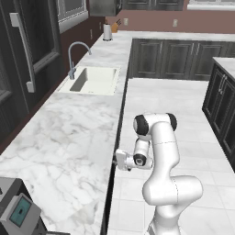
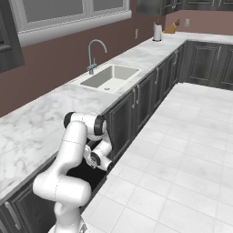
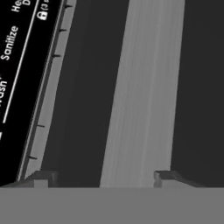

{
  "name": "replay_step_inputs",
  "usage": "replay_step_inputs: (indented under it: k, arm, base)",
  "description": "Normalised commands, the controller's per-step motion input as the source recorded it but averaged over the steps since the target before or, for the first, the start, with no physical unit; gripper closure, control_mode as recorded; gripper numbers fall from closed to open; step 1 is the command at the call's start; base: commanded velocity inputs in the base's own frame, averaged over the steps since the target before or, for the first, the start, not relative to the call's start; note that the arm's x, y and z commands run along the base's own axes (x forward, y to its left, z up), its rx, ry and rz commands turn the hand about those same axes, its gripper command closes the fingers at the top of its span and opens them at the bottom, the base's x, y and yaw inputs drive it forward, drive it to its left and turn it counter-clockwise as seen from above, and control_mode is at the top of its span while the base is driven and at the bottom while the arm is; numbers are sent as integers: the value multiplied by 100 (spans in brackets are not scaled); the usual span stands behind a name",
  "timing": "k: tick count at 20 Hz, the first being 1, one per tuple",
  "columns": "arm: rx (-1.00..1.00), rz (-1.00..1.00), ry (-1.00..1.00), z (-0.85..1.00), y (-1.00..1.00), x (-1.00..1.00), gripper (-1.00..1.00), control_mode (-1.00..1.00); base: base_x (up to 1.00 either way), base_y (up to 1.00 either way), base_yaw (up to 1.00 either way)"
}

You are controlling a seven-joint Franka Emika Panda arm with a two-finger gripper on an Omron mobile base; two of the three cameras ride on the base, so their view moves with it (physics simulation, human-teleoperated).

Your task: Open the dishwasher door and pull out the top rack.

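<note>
Your gripper (image 3: 100, 178) has its fingers spread on either side of the grey handle bar (image 3: 142, 92) along the top edge of the dishwasher door (image 2: 88, 175), under the marble countertop's (image 1: 69, 137) front edge. Close squarely on the bar before pulling, then draw outward and down along the door's hinge arc so you do not slip off.

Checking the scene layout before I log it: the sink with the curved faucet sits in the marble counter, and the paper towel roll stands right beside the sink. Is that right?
Not quite. The sink with its curved faucet does sit in the marble counter, but the paper towel roll stands far off at the counter's corner, next to the knife block. The left base view shows it.
</note>
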Motion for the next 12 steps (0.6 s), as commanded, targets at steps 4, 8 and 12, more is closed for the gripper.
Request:
replay_step_inputs:
  k: [4, 8, 12]
  arm:
    - [0, 2, 0, -28, 8, 18, -100, -100]
    - [0, 2, 0, -28, 9, 18, -100, -100]
    - [0, 1, 0, -24, 13, 16, -100, -100]
  base:
    - [0, 0, 0]
    - [0, 0, 0]
    - [0, 0, 0]
